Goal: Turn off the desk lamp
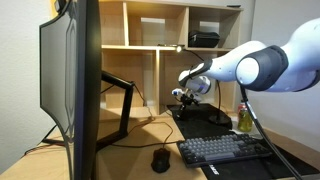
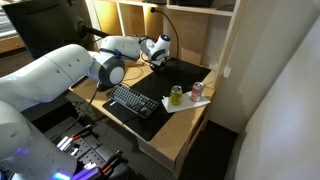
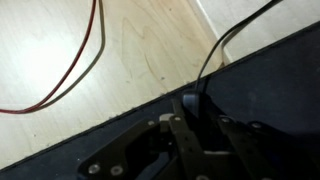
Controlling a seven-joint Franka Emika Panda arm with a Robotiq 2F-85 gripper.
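Jaws blur near the base of the desk lamp point(image 3: 206, 62); whether spread, I cannot tell.

desk point(image 3: 60, 40): light wood grain
desk lamp point(image 3: 190, 103): black
keyboard point(image 1: 222, 150): black
arm point(image 1: 270, 60): white
can point(image 2: 176, 95): green

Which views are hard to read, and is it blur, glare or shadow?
Wrist view: soft throughout, the end effector only a dark blurred shape over the mat. In an exterior view the monitor is a near-black silhouette against lit shelves, with a warm light pool on the desk. In an exterior view the lamp glares at the top edge.
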